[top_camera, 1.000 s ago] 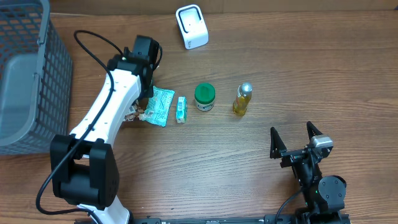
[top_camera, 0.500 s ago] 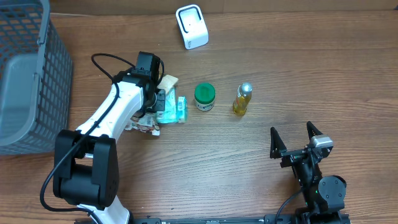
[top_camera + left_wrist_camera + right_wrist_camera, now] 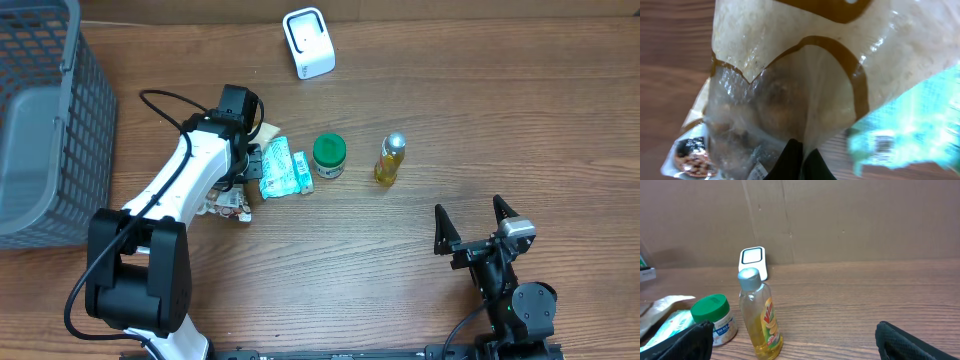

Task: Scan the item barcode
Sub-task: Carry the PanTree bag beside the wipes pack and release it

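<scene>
My left gripper (image 3: 250, 162) is shut on the edge of a beige and clear snack bag (image 3: 790, 85), which fills the left wrist view; the black fingers (image 3: 792, 162) pinch its lower edge. In the overhead view a beige corner and the printed end of the bag (image 3: 269, 130) show past the wrist. A teal packet (image 3: 275, 168) lies right beside the gripper, blurred in the wrist view (image 3: 910, 125). The white scanner (image 3: 308, 42) stands at the far edge of the table. My right gripper (image 3: 478, 226) rests open near the front right, nothing between its fingers (image 3: 695, 337).
A small teal box (image 3: 302, 173), a green-lidded jar (image 3: 329, 156) and a yellow bottle (image 3: 391, 159) stand in a row mid-table. The held bag's printed end shows under the left arm. A grey wire basket (image 3: 70, 110) fills the left side.
The left gripper has swung right with the beige bag, and the teal packet has shifted right, up against the small box. The right arm has not moved.
</scene>
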You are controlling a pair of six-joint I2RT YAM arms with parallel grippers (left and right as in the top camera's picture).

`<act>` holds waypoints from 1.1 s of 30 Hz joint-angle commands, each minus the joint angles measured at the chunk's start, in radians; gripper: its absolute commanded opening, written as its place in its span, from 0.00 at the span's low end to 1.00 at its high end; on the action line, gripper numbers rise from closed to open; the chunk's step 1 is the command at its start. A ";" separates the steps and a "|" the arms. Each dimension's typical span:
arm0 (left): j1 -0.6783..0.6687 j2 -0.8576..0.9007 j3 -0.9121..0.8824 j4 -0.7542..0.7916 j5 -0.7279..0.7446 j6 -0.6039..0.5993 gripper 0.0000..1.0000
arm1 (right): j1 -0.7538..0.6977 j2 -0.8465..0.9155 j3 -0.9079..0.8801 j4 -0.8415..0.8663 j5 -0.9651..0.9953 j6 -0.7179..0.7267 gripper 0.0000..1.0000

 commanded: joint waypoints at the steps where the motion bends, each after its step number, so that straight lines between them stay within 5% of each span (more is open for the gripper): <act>1: 0.007 -0.032 0.022 0.002 -0.130 -0.118 0.04 | -0.006 -0.007 -0.011 0.003 0.002 -0.003 1.00; 12: 0.003 -0.029 0.014 -0.004 -0.074 -0.185 0.04 | -0.006 -0.007 -0.011 0.002 0.002 -0.003 1.00; 13: 0.003 -0.029 0.014 -0.004 -0.074 -0.185 0.10 | -0.006 -0.007 -0.011 0.002 0.002 -0.004 1.00; 15: 0.003 -0.029 0.014 -0.007 -0.070 -0.178 0.38 | -0.006 -0.007 -0.011 0.002 0.002 -0.003 1.00; 27: 0.044 -0.031 0.326 -0.240 -0.022 -0.058 0.73 | -0.006 -0.007 -0.011 0.003 0.002 -0.003 1.00; 33: 0.144 -0.031 0.475 -0.370 0.140 0.078 0.83 | -0.006 -0.007 -0.011 0.003 0.002 -0.003 1.00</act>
